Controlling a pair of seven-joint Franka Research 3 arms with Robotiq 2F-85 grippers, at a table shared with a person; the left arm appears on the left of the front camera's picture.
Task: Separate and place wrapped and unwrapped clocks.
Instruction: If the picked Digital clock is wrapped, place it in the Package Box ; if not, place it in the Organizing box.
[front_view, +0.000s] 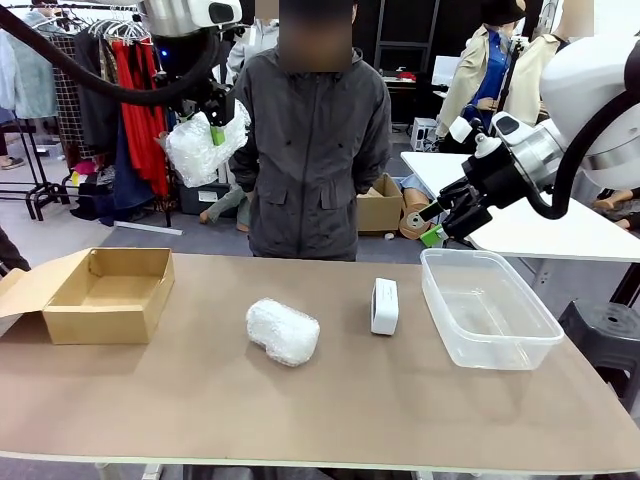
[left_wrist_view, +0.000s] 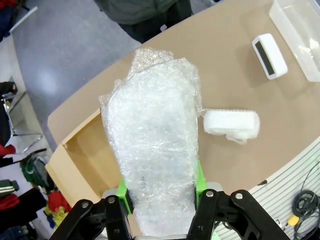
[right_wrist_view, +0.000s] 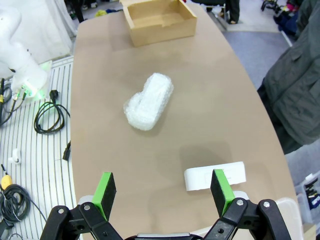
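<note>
1. left gripper (left_wrist_view: 161, 192) clamped on one end of a wrapped clock (left_wrist_view: 155, 130), held high at 10 o'clock.
2. cardboard box (front_view: 110, 325) sits at 9 o'clock on the tabletop (front_view: 200, 410).
3. right gripper (right_wrist_view: 162, 187) jaws apart, empty, at 3 o'clock above the plastic tub (front_view: 500, 352).
4. second wrapped clock (front_view: 283, 331) and bare clock (front_view: 384, 306) lie mid-tabletop, apart.
5. risk: soft, slick wrap gripped at one end only. it could slide free, or drop outside the box or onto its open flap.

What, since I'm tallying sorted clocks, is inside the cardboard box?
Only bare floor shows inside the cardboard box. Its near wall hides a strip in the front view; the held wrapped clock covers part in the left wrist view.
</note>
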